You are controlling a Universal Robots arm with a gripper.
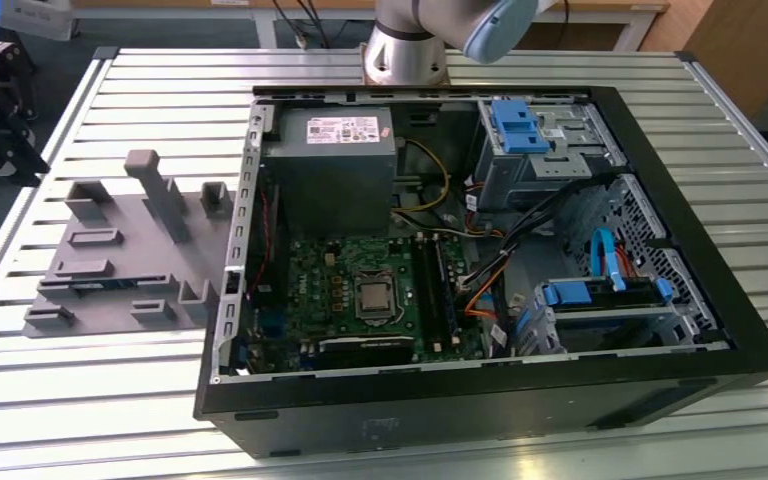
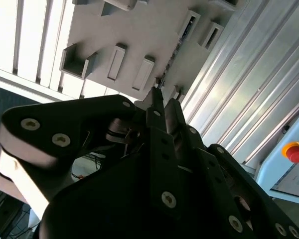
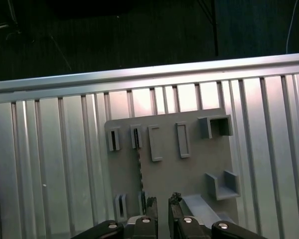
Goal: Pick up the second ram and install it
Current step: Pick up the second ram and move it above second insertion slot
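The second ram (image 3: 139, 167) stands on its long edge in the grey holder tray (image 3: 199, 164), held between two slotted posts; from above it is a thin dark strip. In the second wrist view the ram (image 2: 184, 32) is a thin greenish line across the tray (image 2: 139, 30). My gripper (image 3: 163, 201) hovers well above the tray, a little to one side of the stick. It is open by a narrow gap with nothing between its fingers (image 3: 151, 203). In the exterior view the ram (image 1: 97, 283) lies near the front of the tray (image 1: 117, 215).
The open computer case (image 1: 491, 400) lies on the slatted metal table (image 1: 117, 90), at the exterior view's right of the tray. Its green motherboard (image 1: 331, 270) has long black slots (image 1: 434, 285) beside the processor. The arm's base (image 1: 404, 55) stands behind the case.
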